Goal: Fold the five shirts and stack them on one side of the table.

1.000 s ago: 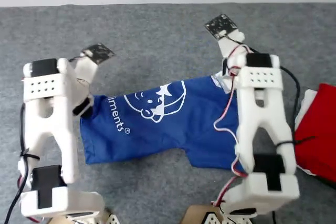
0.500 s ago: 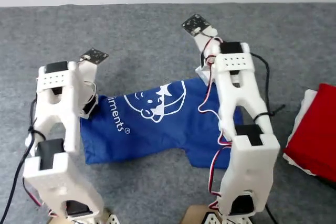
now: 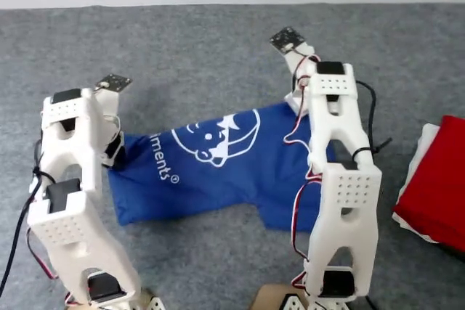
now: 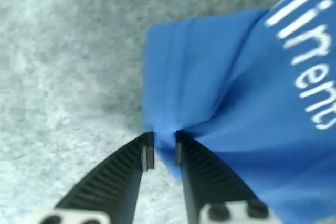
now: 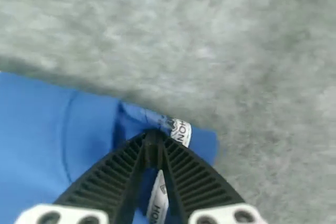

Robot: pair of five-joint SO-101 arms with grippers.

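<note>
Fingers point(image 4: 126, 167) tight on blue shirt point(image 3: 218, 179): left gripper point(image 4: 161, 151), right gripper point(image 5: 155, 142)

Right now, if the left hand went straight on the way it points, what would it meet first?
The blue shirt: the left hand pinches its edge, so it would likely push into the bunched cloth just ahead.

Smooth cloth shirt point(image 3: 218, 179), fuzzy felt table point(image 3: 182, 49) — ribbed plastic fingers point(image 4: 123, 174).

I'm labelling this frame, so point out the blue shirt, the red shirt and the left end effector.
blue shirt point(image 3: 218, 179): high view, middle of the cloth.
red shirt point(image 3: 436, 179): high view, top face.
left end effector point(image 4: 161, 150): left wrist view, between its fingertips.
</note>
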